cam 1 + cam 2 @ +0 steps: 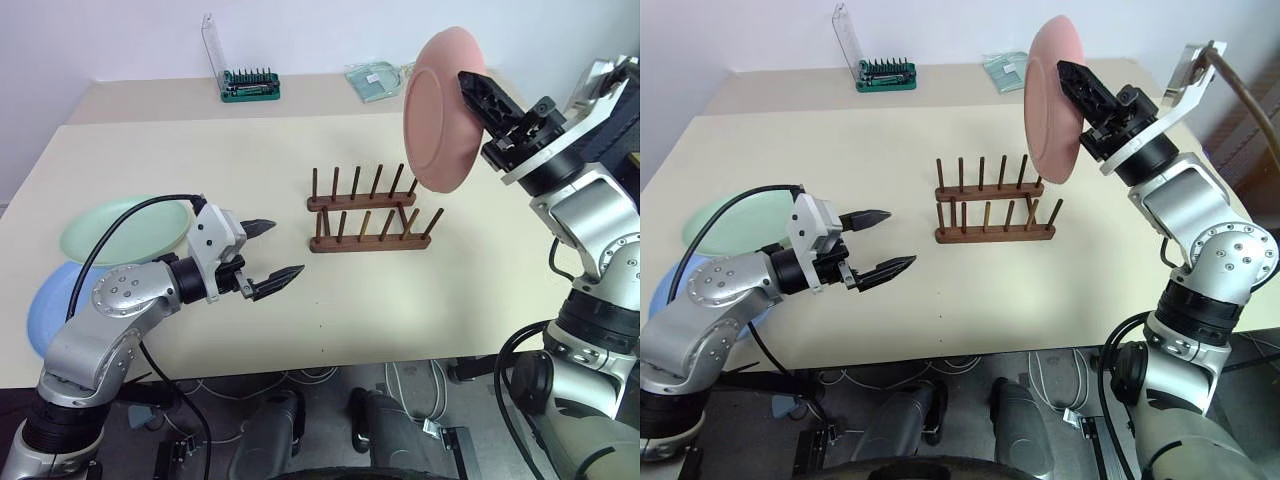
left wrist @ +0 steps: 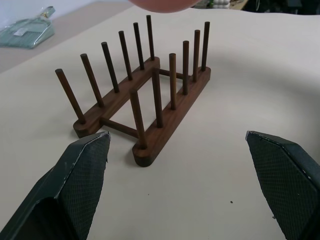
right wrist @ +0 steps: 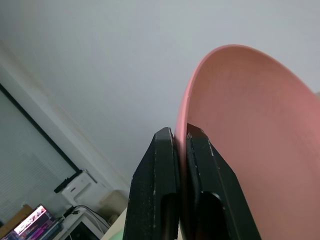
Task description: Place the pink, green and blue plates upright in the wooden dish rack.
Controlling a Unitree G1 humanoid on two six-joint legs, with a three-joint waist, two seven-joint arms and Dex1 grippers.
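The pink plate [image 1: 438, 112] hangs upright in the air above the right end of the wooden dish rack [image 1: 368, 212], my right gripper [image 1: 478, 92] shut on its rim [image 3: 181, 131]. No plate stands between the rack's pegs [image 2: 145, 97]. At the table's left edge the green plate [image 1: 122, 228] lies flat, partly overlapping the blue plate [image 1: 62, 300] nearer to me. My left gripper [image 1: 272, 256] hovers open over the table, left of the rack and pointing toward it, nothing between its fingers [image 2: 82, 177].
A green screwdriver-bit case [image 1: 248, 84] with its clear lid raised stands at the far side of the cream table [image 1: 200, 150]. A clear packet [image 1: 376, 78] lies to its right. A black cable [image 1: 120, 225] arcs over the green plate.
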